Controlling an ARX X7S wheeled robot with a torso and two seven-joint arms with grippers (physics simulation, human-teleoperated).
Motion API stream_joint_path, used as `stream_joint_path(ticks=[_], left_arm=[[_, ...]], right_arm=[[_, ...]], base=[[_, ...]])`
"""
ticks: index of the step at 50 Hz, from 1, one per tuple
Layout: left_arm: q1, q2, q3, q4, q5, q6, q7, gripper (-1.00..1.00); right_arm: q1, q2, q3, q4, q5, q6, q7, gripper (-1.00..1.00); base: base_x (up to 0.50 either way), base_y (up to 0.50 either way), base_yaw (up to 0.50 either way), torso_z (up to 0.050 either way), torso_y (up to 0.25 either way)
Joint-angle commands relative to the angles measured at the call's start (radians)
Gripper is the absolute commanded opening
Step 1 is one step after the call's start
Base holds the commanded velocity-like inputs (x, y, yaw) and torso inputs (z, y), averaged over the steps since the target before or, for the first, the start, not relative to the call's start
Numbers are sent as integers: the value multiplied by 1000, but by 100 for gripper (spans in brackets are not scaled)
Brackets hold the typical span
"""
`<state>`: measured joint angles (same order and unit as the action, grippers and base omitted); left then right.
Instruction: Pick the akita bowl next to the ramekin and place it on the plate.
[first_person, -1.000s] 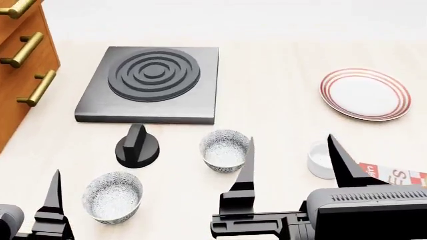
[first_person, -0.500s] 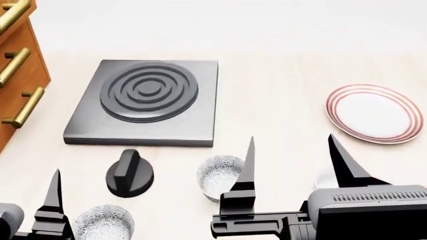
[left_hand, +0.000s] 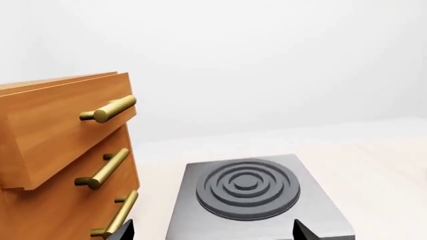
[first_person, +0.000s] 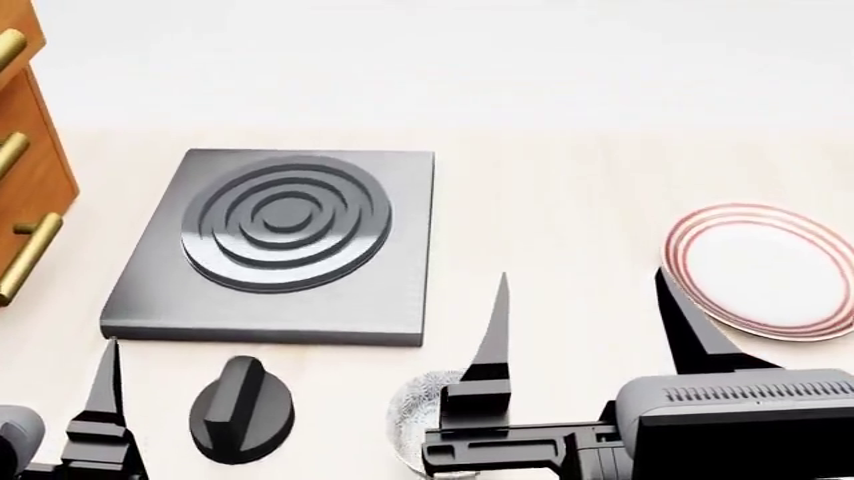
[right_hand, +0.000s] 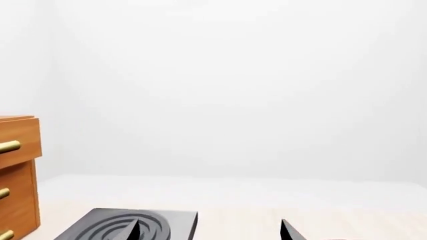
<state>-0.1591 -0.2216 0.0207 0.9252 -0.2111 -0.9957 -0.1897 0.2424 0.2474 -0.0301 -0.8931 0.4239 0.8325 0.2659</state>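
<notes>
Only part of the akita bowl (first_person: 416, 420) shows, at the bottom of the head view, white with grey speckle, behind the left finger of my right gripper (first_person: 587, 325). That gripper is open, its dark fingers spread wide above the table with nothing between them. The ramekin is hidden. The plate (first_person: 767, 268), white with red rings, lies at the right, beyond the right fingertip. In the left wrist view my left gripper (left_hand: 212, 233) is open and empty over the near edge of the grey stove plate. One of its fingers (first_person: 104, 395) shows at the head view's lower left.
A grey square stove plate (first_person: 280, 235) with raised rings lies left of centre. A black knob (first_person: 240, 410) stands in front of it. A wooden drawer cabinet (first_person: 24, 190) with brass handles stands at the far left. The table is pale wood.
Everything on the table has slid down the head view. The ramekin and the lower-left bowl have left sight; the middle bowl is now mostly cut off. Both grippers look unmoved in the frame.
</notes>
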Motion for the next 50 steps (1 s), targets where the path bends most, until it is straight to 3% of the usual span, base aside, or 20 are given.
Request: stream_joint_path(ticks=[1, 39, 50], left_arm=[[0, 14, -21, -1, 4, 1, 21, 100], [13, -4, -26, 4, -18, 10, 0, 100], [7, -17, -9, -6, -8, 18, -14, 100]], right_arm=[[3, -15, 20, 3, -20, -7, -11, 100], [-13, -10, 12, -5, 10, -57, -1, 100], [-6, 0, 0, 5, 3, -49, 15, 100]], base=[[223, 0, 0, 0, 0], [224, 0, 0, 0, 0], [13, 0, 0, 0, 0]])
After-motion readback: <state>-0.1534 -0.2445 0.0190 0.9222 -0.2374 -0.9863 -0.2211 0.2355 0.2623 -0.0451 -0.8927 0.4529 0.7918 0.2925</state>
